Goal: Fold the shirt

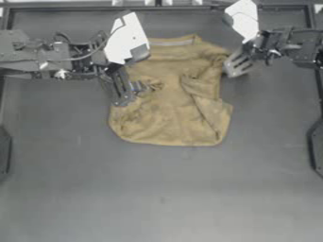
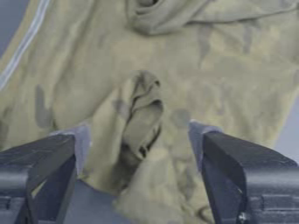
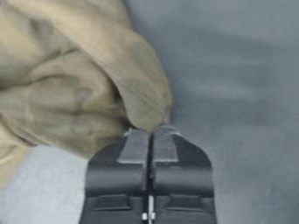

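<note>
Closest to the left wrist camera, the left tool (image 2: 140,175) stands with its jaws spread wide over a bunched ridge of the shirt (image 1: 174,97), gripping nothing yet — a stance that looks like lining up to pinch that ridge. The shirt lies on the worktop (image 1: 157,198) toward its far edge, partly folded: its right side is turned in over the body in a loose flap, and the left tool hangs over its left edge, about halfway down.

At the shirt's upper right corner, the right tool (image 3: 150,131) has its jaws pressed together on a tip of cloth. Holding that corner probably keeps the fabric taut and pinned while the other side is gathered.

Much is hard to read. From above, both arms cover the shirt's shoulders, so the sleeves cannot be traced, and only a pale strip at the top hints at the collar. How much cloth sits between the right jaws is hidden — only the tip shows. Layers under the flap cannot be counted.
</note>
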`<state>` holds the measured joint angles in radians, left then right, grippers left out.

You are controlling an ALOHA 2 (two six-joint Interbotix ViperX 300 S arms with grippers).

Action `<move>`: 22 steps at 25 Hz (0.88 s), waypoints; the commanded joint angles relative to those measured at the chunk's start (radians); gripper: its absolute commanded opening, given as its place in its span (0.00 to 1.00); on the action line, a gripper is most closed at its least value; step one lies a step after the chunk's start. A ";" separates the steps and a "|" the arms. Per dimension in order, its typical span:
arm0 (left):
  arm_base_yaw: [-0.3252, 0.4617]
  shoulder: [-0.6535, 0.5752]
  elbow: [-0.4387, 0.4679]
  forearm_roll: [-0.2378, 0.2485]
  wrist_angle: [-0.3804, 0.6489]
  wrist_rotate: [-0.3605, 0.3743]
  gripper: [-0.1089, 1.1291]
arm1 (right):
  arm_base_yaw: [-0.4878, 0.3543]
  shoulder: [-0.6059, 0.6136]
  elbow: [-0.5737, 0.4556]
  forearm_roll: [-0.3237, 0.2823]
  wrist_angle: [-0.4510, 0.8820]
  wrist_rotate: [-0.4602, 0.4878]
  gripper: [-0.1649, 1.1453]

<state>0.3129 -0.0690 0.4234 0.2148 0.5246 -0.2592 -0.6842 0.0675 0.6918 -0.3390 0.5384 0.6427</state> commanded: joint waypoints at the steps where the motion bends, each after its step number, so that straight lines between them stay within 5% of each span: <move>1: -0.006 -0.057 -0.011 0.000 -0.003 0.002 0.87 | 0.017 -0.046 -0.046 0.005 0.026 -0.006 0.18; 22: -0.014 -0.163 0.084 -0.003 -0.003 -0.005 0.87 | 0.155 0.002 -0.341 0.097 0.071 0.002 0.15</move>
<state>0.3022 -0.1703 0.5108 0.2132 0.5246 -0.2623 -0.5354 0.0782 0.3942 -0.2500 0.6151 0.6427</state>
